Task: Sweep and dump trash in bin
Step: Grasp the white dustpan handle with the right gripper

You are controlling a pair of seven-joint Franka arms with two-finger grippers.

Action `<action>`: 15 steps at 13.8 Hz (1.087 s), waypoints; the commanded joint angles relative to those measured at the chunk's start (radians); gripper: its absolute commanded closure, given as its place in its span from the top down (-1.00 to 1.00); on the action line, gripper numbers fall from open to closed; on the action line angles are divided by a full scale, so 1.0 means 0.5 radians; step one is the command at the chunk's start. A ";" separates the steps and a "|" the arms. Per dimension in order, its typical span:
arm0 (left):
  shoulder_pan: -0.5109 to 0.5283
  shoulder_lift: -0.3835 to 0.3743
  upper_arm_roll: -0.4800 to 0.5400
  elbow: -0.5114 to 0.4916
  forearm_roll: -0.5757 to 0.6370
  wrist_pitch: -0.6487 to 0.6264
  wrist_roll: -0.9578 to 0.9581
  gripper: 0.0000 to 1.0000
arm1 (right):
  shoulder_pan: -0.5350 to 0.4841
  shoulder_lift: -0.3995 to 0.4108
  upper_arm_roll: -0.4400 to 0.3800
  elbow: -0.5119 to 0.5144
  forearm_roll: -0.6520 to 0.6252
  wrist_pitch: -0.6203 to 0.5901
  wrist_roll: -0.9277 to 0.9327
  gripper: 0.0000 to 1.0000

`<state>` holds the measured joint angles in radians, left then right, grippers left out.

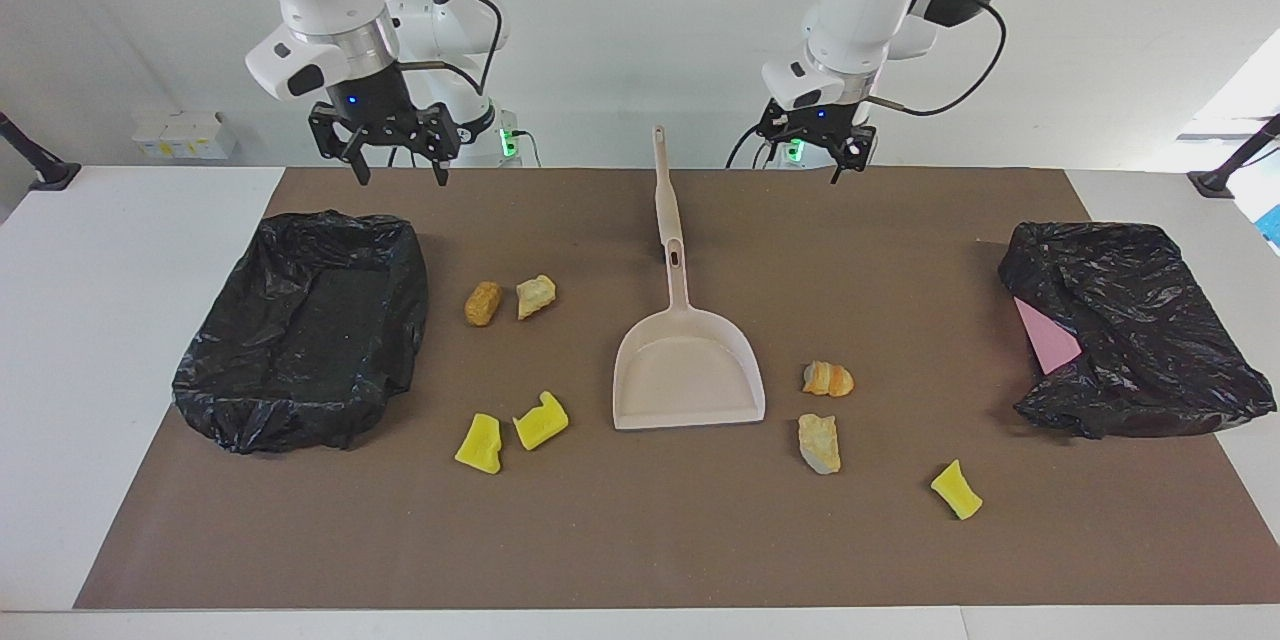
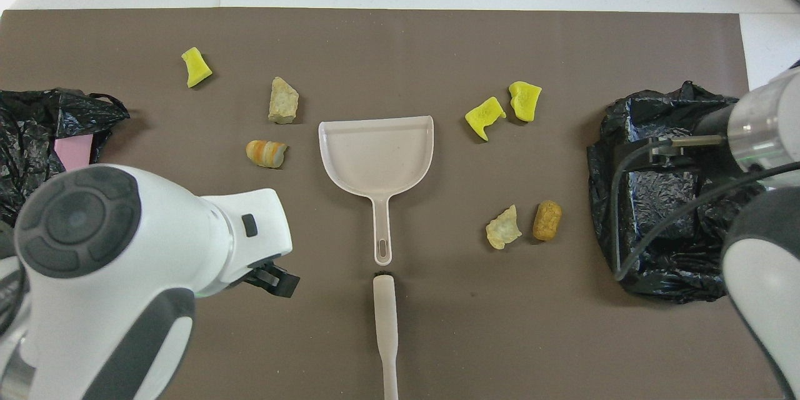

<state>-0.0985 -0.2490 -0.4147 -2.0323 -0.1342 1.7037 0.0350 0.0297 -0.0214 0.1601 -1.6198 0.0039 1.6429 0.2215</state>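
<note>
Right gripper (image 1: 398, 160) hanging with fingers spread above the black-lined bin (image 1: 300, 330), nothing inside. Left gripper (image 1: 838, 158) raised, fingers open. 7 trash scraps (image 1: 540, 420) scattered around the dustpan (image 1: 688, 370) on the tabletop (image 1: 640, 540).

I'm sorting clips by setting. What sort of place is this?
Probably a robot lab test bench, not a home: a brown mat on a white table, staged scraps around a dustpan, and bag-lined bins.

One camera faces the robots from high across the table; another looks steeply down from above them; both share the brown rectangular mat (image 1: 640, 540) (image 2: 400, 31).
</note>
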 commanded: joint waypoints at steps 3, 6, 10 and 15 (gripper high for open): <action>-0.039 -0.189 -0.298 -0.399 -0.072 0.310 -0.286 1.00 | 0.271 0.235 -0.001 -0.016 -0.001 0.309 0.289 1.00; -0.097 -0.174 -0.471 -0.598 -0.200 0.598 -0.536 1.00 | 0.495 0.441 -0.004 0.039 -0.023 0.472 0.507 1.00; -0.168 -0.171 -0.756 -0.850 -0.253 0.939 -1.093 1.00 | 0.704 0.741 -0.007 0.208 -0.048 0.623 0.750 1.00; -0.205 -0.112 -0.987 -0.991 -0.272 1.311 -1.582 1.00 | 0.959 1.036 -0.004 0.377 -0.219 0.656 0.941 1.00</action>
<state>-0.1844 -0.2992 -0.9061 -2.5047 -0.2554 2.3188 -0.7129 0.4827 0.4345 0.1596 -1.4878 -0.0763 1.9653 0.6590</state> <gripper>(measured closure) 0.000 0.000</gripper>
